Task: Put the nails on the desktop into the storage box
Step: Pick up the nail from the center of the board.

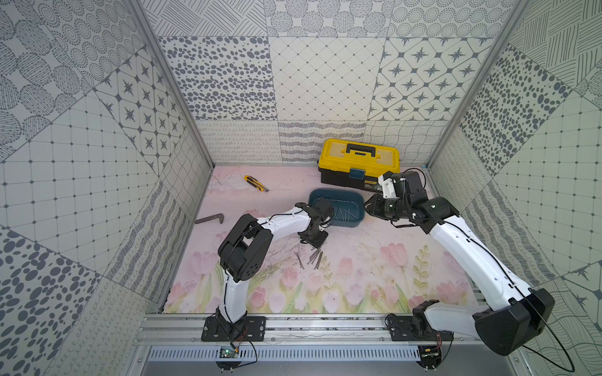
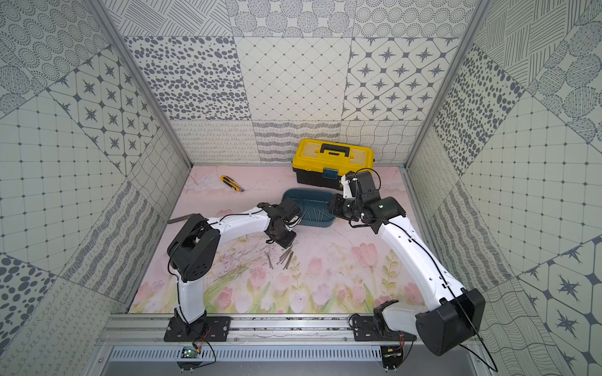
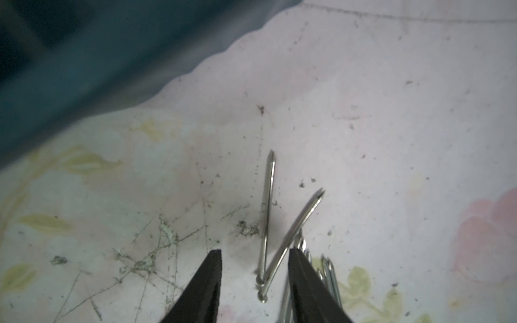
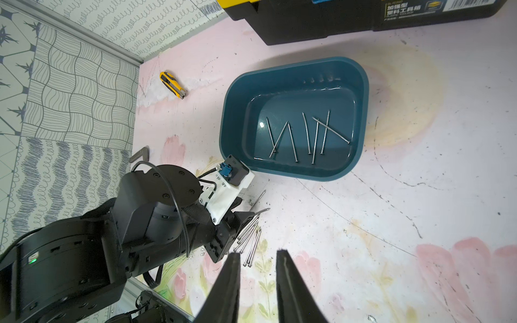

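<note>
- Nails [image 1: 314, 257] are seen in a loose bundle on the counter [image 1: 374, 260], just in front of the storage box [image 1: 348, 224]. Several more are already laid on the box floor.
- The left hand [image 3: 254, 253] is set low over the box-side edge of that bundle. Its fingers are apart and nothing is clamped.
- Two of the nails are framed by the gap. Their heads lie between the fingertips, and their shafts fan ahead in a narrow V, roughly along the line the fingers point. A closing grip is judged to cross both shafts near the heads.
- One shaft is seen against or just beside a finger; contact cannot be told.
- The rest of the bundle is left just outside that same finger.
- The right hand [image 4: 258, 251] is held at the box's end with its fingers apart and empty, well clear of the bundle. The left hand is judged the nearer.
</note>
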